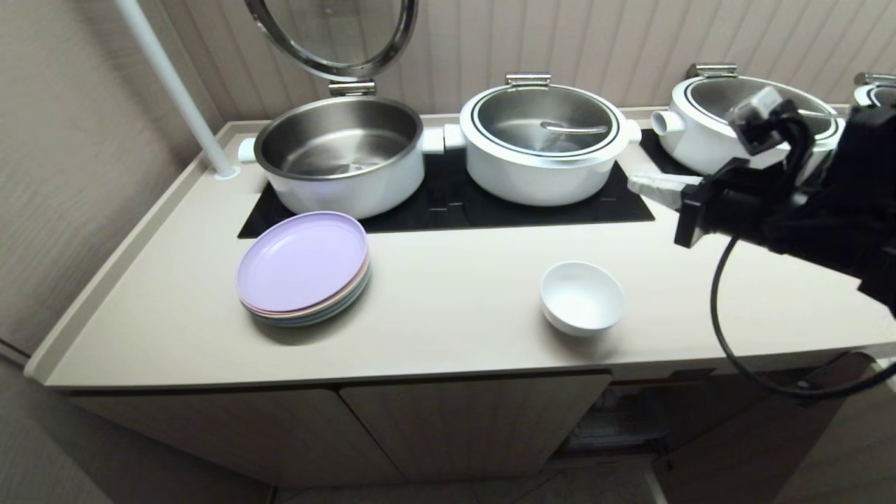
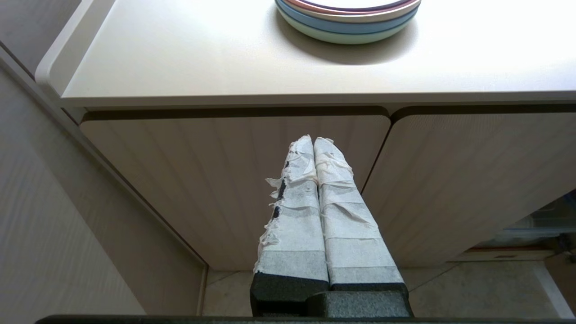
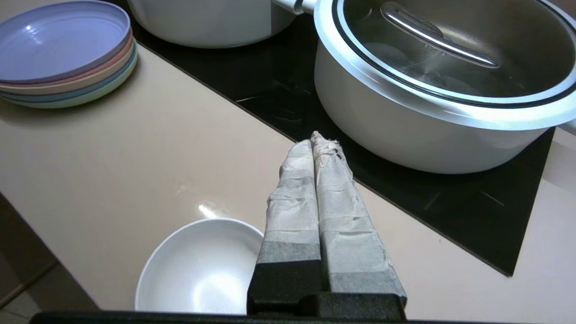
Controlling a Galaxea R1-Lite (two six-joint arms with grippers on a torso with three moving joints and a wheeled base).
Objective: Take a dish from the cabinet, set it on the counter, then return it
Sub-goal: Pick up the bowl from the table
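The dish, a small white bowl, stands upright and empty on the cream counter, near its front edge. My right gripper hovers above the counter behind and to the right of the bowl, shut with nothing in it, its taped fingers pointing toward the middle pot. In the right wrist view the bowl lies beside the gripper's base, apart from it. My left gripper is shut and empty, parked low in front of the cabinet's closed fluted doors. At the right the cabinet shows an open gap.
A stack of pastel plates sits on the counter's left part. White pots stand on black cooktop panels at the back; the left one's lid is raised. A white pole rises from the back left corner.
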